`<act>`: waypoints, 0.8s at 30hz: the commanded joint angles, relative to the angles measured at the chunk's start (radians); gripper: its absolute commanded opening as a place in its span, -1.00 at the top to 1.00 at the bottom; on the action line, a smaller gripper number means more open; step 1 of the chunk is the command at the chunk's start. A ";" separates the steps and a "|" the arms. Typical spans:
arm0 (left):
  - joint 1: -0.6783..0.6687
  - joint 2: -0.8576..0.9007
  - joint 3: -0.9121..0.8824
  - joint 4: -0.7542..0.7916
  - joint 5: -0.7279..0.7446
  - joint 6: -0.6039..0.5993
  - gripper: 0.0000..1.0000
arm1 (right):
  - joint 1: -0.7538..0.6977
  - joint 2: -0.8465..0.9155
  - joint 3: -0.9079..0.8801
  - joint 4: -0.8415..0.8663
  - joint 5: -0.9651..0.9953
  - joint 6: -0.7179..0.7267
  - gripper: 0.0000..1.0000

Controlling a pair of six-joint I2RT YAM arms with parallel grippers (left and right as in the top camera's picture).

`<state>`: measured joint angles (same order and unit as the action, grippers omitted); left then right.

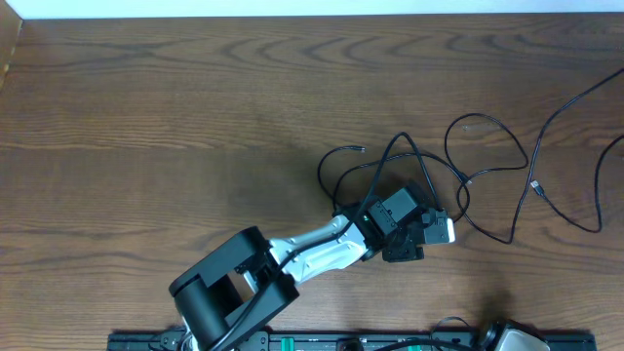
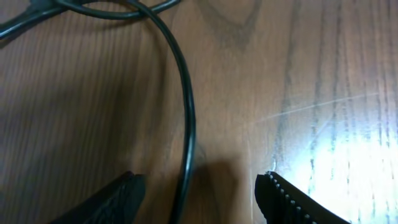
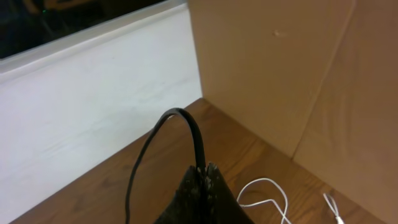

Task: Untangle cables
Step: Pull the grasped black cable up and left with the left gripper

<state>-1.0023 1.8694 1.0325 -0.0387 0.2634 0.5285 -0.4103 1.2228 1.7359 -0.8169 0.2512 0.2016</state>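
Thin black cables [image 1: 390, 161] lie in overlapping loops on the wooden table right of centre, and one strand runs on to the right edge [image 1: 575, 107]. My left gripper [image 1: 429, 234] sits low at the near side of the tangle. In the left wrist view it [image 2: 202, 193] is open, with one black cable [image 2: 186, 112] running between its fingers. My right gripper [image 3: 204, 171] is shut on a black cable [image 3: 186, 121] that arches up out of its tips. A thin white cable [image 3: 267, 193] lies on the wood beyond it.
The wooden table [image 1: 146, 117] stretches left and back to a white wall [image 3: 93, 124]. A light wooden panel [image 3: 280, 74] stands at the right in the right wrist view. The arm bases and a black rail [image 1: 322, 341] line the front edge.
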 commanded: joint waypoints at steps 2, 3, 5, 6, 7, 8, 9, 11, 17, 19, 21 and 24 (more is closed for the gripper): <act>0.003 0.002 0.000 0.030 -0.024 0.010 -0.08 | -0.007 -0.014 0.005 -0.009 -0.037 0.011 0.98; 0.003 0.002 0.000 0.033 -0.030 0.009 0.12 | -0.007 -0.014 0.005 -0.013 -0.037 0.011 0.98; 0.005 0.002 0.000 0.033 -0.035 0.010 0.74 | -0.007 -0.014 0.005 -0.018 -0.037 0.011 0.98; 0.009 0.002 0.000 0.032 -0.048 0.010 0.85 | -0.007 -0.014 0.005 -0.021 -0.037 0.011 0.98; 0.013 0.002 0.000 0.029 -0.058 0.010 0.85 | -0.007 -0.015 0.005 -0.024 -0.037 0.011 0.98; 0.019 0.001 0.000 0.028 -0.064 0.009 0.85 | -0.007 -0.015 0.005 -0.026 -0.037 0.011 0.98; 0.027 0.001 0.000 0.024 -0.067 0.009 0.85 | -0.007 -0.017 0.005 -0.029 -0.037 0.011 0.98; 0.052 0.000 0.000 0.009 -0.067 0.009 0.85 | -0.007 -0.019 0.005 -0.033 -0.037 0.011 0.98; 0.168 -0.061 0.000 -0.134 -0.125 0.009 0.86 | -0.007 -0.025 0.005 -0.035 -0.037 0.011 0.98; 0.229 -0.122 0.000 -0.202 -0.180 0.009 0.85 | -0.007 -0.025 0.005 -0.038 -0.037 0.011 0.98; 0.302 -0.206 0.000 -0.264 -0.224 0.009 0.86 | -0.007 -0.025 0.005 -0.042 -0.037 0.011 0.98; 0.436 -0.352 0.000 -0.328 -0.251 0.003 0.85 | -0.007 -0.025 0.005 -0.042 -0.037 0.011 0.98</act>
<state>-0.6716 1.6638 1.0279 -0.3374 0.0921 0.5316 -0.4103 1.2106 1.7359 -0.8566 0.2157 0.2016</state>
